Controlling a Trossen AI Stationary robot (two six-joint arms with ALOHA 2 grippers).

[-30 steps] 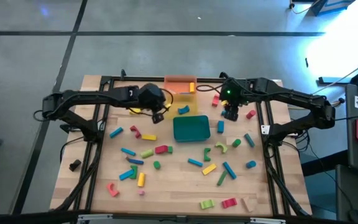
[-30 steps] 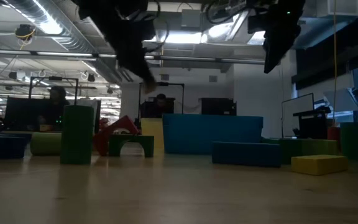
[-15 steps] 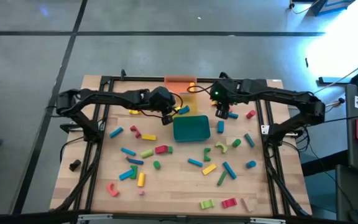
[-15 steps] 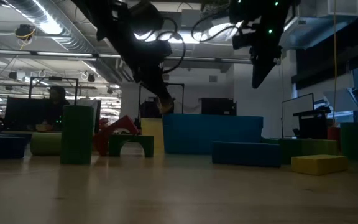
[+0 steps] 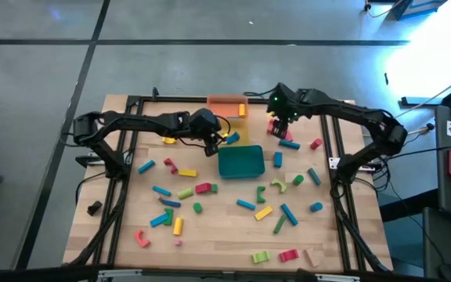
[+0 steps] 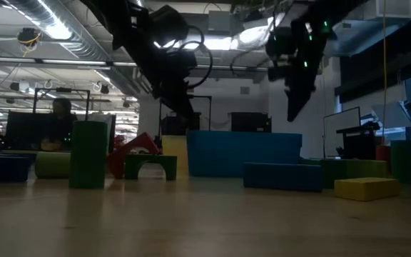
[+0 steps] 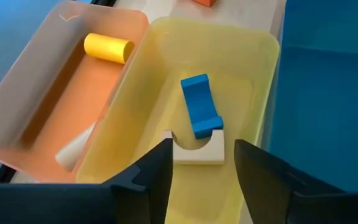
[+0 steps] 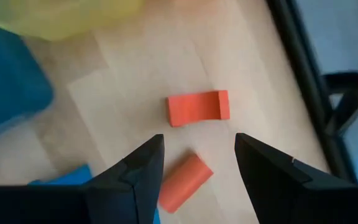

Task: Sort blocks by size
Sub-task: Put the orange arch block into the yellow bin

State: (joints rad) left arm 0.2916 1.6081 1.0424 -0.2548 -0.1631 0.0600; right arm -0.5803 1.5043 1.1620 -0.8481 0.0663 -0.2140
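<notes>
While blocks (image 5: 203, 188) lie scattered over the table (image 5: 218, 235), the left hand (image 7: 201, 168) hangs with fingers apart and empty over the yellow tray (image 7: 253, 68), where a blue arch (image 7: 200, 114) rests on a pale arch (image 7: 197, 151). Right hand (image 8: 197, 165), also apart and empty, hovers above a red arch (image 8: 198, 107) and red cylinder (image 8: 183, 182).

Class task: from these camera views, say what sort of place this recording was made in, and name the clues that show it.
Probably an open-plan lab or office workshop. Behind the wooden table run exposed ceiling ducts, a person sits at a monitor, and the floor is bare and grey.
</notes>
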